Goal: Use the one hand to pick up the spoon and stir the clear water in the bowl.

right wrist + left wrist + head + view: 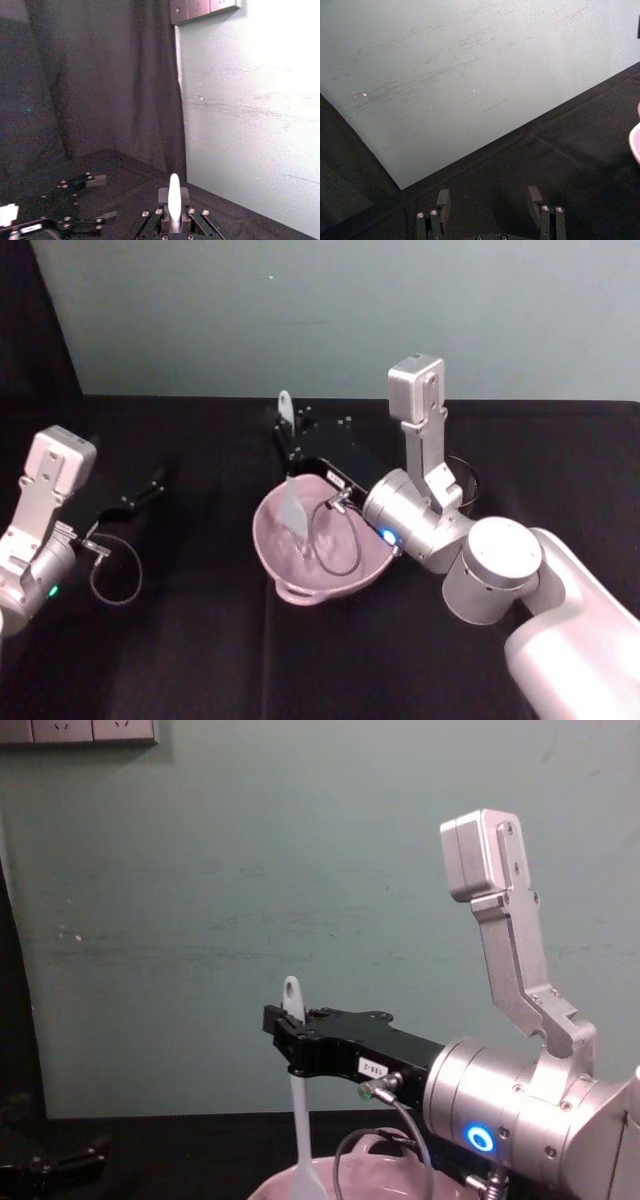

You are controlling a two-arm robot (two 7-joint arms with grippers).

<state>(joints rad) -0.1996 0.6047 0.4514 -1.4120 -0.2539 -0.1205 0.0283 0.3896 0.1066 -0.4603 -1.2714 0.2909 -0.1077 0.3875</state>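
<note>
Right gripper (291, 447) clamped on the spoon (294, 502), high on its handle; blade down inside the bowl (270, 558), mid-worktop. Left gripper (155, 480) parked at left edge, jaws apart, empty. Risk: blade catching the bowl wall would twist the thin handle or slop water (318, 548).

bowl (272, 1189) and spoon (296, 1105) cut by chest view's bottom edge, water (322, 548) barely discernible

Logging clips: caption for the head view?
Right gripper holds the spoon upright, blade in the pink bowl; left gripper parked aside.
</note>
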